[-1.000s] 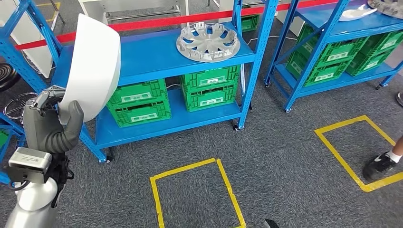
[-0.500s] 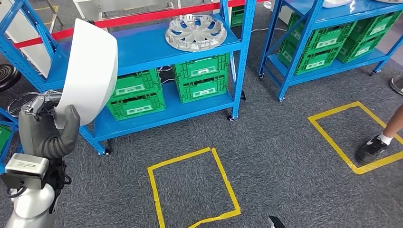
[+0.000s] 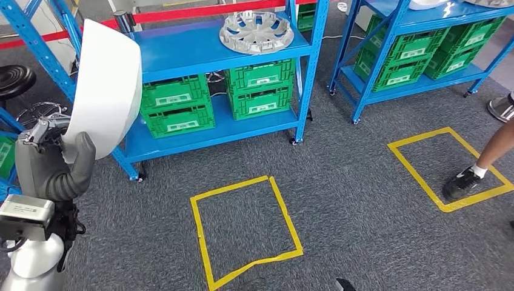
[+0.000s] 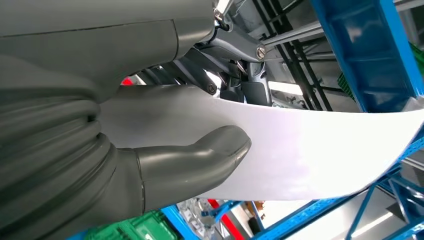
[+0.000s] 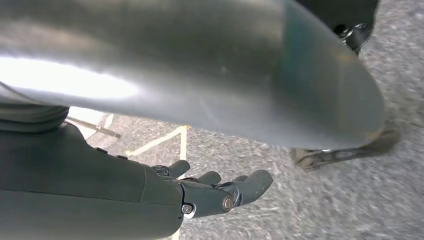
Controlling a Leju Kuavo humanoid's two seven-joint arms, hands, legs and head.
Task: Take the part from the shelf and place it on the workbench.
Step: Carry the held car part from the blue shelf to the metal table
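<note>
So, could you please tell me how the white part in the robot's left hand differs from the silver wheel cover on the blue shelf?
The white part is a smooth, plain curved shell; the silver wheel cover is round with spokes and cut-out openings. The white part stands upright, gripped at its lower edge by the left hand; the wheel cover lies flat on the top of the blue shelf, untouched. Both look like thin, formed vehicle panels.

Warehouse or workshop floor: blue racks (image 3: 212,51) with green crates (image 3: 176,112), a hubcap (image 3: 256,31), yellow floor tape (image 3: 242,230) on grey carpet (image 3: 357,200).
</note>
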